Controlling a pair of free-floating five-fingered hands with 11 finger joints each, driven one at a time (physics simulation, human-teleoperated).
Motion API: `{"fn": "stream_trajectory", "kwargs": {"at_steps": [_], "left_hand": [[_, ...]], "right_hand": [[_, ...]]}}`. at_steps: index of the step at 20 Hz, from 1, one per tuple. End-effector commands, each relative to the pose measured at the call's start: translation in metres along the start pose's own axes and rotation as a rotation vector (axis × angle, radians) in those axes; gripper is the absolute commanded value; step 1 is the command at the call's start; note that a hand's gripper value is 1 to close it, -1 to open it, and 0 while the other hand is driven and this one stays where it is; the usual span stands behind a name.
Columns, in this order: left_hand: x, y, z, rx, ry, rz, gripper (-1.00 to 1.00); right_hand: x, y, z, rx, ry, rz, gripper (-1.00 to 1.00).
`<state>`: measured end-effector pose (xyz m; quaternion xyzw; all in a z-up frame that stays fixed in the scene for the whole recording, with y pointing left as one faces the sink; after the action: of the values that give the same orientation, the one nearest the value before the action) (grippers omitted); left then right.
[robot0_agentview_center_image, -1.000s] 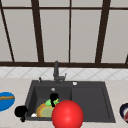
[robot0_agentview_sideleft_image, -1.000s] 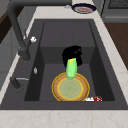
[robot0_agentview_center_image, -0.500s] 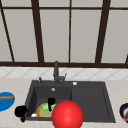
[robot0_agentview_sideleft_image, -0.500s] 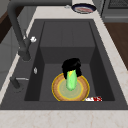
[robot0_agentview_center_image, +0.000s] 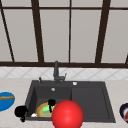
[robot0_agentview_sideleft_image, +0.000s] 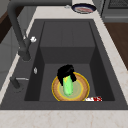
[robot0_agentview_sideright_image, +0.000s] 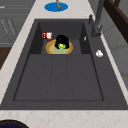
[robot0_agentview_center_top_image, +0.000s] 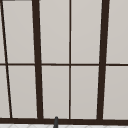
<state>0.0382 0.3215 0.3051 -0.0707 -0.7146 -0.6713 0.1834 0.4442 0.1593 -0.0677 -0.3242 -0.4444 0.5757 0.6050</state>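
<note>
Left side view: green cylinder (robot0_agentview_sideleft_image: 68, 85) lies on yellow plate (robot0_agentview_sideleft_image: 83, 87) in sink basin (robot0_agentview_sideleft_image: 67, 35). Right robot hand (robot0_agentview_sideleft_image: 65, 72) has fingers curled over its far end, so grip looks made. You judge release comes next: open fingers, leave cylinder on plate. Left robot hand (robot0_agentview_center_image: 20, 111) hangs idle at table edge, fingers unreadable. Red ball (robot0_agentview_center_image: 67, 115) blocks front view.

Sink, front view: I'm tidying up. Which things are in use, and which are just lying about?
In use: right hand, green object it grips, yellow plate beneath.
Lying about: red ball, blue plate, dark bowl, red-white scrap; left hand idle.
</note>
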Motion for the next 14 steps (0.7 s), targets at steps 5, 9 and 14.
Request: {"fn": "stream_trajectory", "kwargs": {"at_steps": [5, 9, 14], "left_hand": [[0.000, 0.000, 0.000, 0.000, 0.000, 0.000, 0.00], [0.000, 0.000, 0.000, 0.000, 0.000, 0.000, 0.00], [0.000, 0.000, 0.000, 0.000, 0.000, 0.000, 0.00]], "right_hand": [[-0.014, 0.031, -0.024, 0.065, -0.165, -0.072, 1.00], [-0.019, 0.011, -0.028, 0.133, -0.185, -0.111, -1.00], [-0.013, -0.012, -0.016, 0.219, -0.113, -0.100, -1.00]]}}
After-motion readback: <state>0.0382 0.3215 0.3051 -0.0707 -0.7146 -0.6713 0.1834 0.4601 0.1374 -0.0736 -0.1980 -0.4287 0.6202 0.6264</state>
